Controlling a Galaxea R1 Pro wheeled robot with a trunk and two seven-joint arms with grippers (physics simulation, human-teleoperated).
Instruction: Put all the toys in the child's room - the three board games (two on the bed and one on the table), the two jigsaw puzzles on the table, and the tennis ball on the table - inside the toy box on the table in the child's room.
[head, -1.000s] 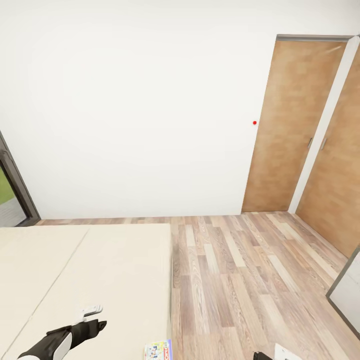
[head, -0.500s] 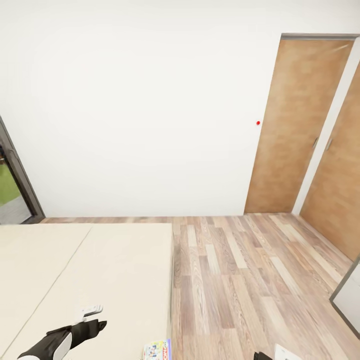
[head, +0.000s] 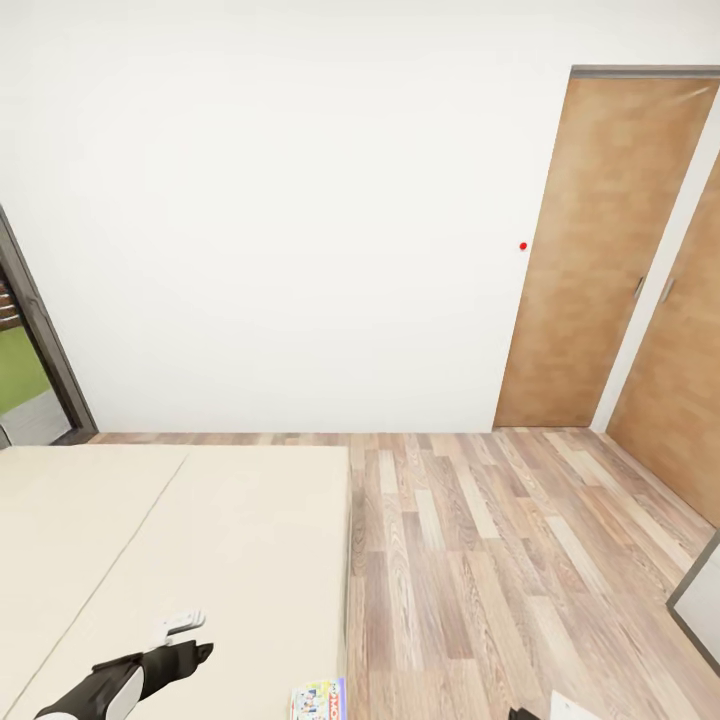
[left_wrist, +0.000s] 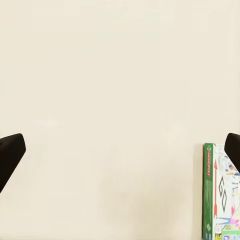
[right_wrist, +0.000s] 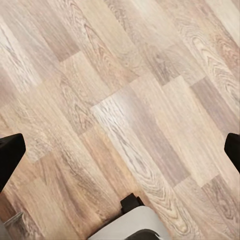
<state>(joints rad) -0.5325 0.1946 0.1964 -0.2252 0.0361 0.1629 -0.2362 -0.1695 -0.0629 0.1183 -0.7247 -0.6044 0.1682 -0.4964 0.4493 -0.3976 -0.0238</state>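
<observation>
left fingers (left_wrist: 120, 150): spread wide over bed (head: 200, 540) | board game (left_wrist: 220, 195): flat on mattress by bed edge | right fingers (right_wrist: 120, 150): spread wide above plank floor (right_wrist: 125, 100)

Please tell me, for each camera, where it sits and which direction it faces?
Head: high on the robot, facing down over the bed, floor and doors; left end effector shows.
Left wrist: above the mattress; fingertips at the edges.
Right wrist: above the wood floor; fingertips show.
Shared: the board game in head and left wrist views.
</observation>
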